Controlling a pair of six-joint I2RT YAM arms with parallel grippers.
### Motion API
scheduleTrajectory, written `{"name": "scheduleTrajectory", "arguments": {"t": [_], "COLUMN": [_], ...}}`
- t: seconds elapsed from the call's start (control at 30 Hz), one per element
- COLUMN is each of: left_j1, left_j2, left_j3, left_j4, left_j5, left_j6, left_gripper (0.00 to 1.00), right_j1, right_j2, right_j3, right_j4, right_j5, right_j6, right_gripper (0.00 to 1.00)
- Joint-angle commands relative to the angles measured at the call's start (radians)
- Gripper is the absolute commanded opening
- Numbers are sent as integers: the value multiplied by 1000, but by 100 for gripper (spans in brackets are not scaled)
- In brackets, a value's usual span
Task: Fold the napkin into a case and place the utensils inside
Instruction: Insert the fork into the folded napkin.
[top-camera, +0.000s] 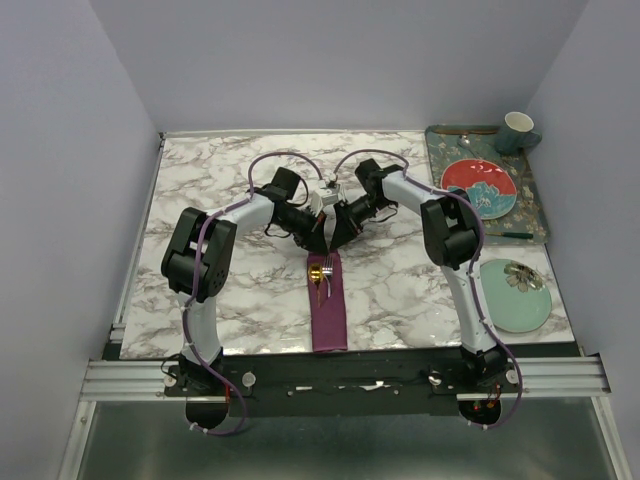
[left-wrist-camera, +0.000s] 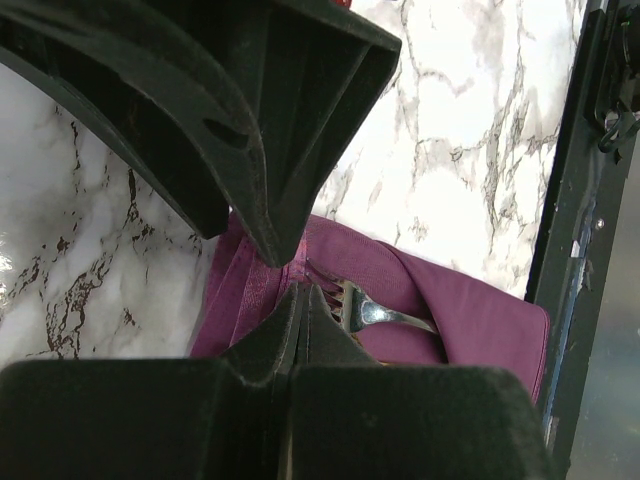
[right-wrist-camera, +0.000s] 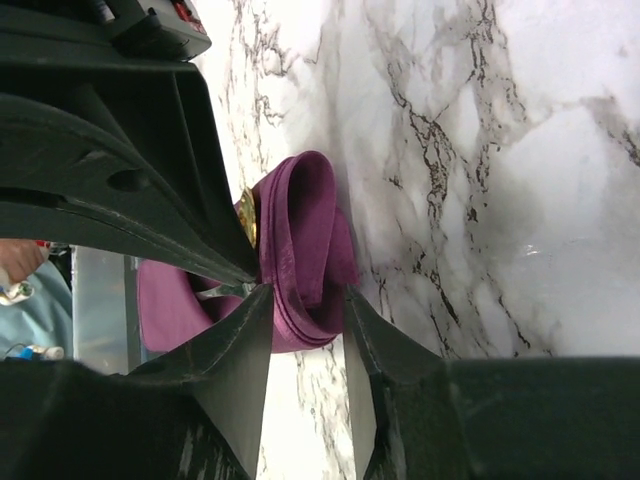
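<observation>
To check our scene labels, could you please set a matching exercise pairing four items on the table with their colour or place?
Things:
1. case
2. spoon
3. mug
4. green plate

Descriptions:
A. far right corner of the tray
B. gold, at the case's far end
C. long plum-purple strip between the arms
D. near right, off the tray

Pairs: 1-C, 2-B, 3-A, 4-D

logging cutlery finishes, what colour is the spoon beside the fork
Gold; the spoon shows best in the top view.
</observation>
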Motion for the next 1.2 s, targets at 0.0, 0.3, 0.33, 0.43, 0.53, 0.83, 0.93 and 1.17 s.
{"name": "scheduleTrajectory", "arguments": {"t": [0.0,0.3,0.33,0.43,0.53,0.83,0.93,1.17], "left_j1": [-6,-11,-12,-23,-29,-45,-49,-51], "left_j2": [-9,-11,-12,-14,-17,-31,-35,-46], "left_j3": [-4,-14,-15,-21,-27,-64,-72,-49], "left_j4": [16,18,15,13,15,15,15,9], "left_j5": [26,29,27,30,30,35,35,3], "left_j6": [2,-1,1,-1,-5,-7,-5,-33], "left_gripper": [0,0,0,0,0,0,0,21], "right_j1": [13,21,22,22,21,22,22,21], "right_j2": [23,32,32,35,41,40,40,33], "right_j3": [25,30,31,37,47,42,45,39], "right_j4": [-40,-45,-43,-34,-25,-16,-14,-9], "right_j5": [-39,-29,-29,-25,-19,-16,-16,-19], "right_j6": [-39,-45,-43,-28,-6,1,6,9], "right_gripper": [35,10,8,1,1,0,1,1]}}
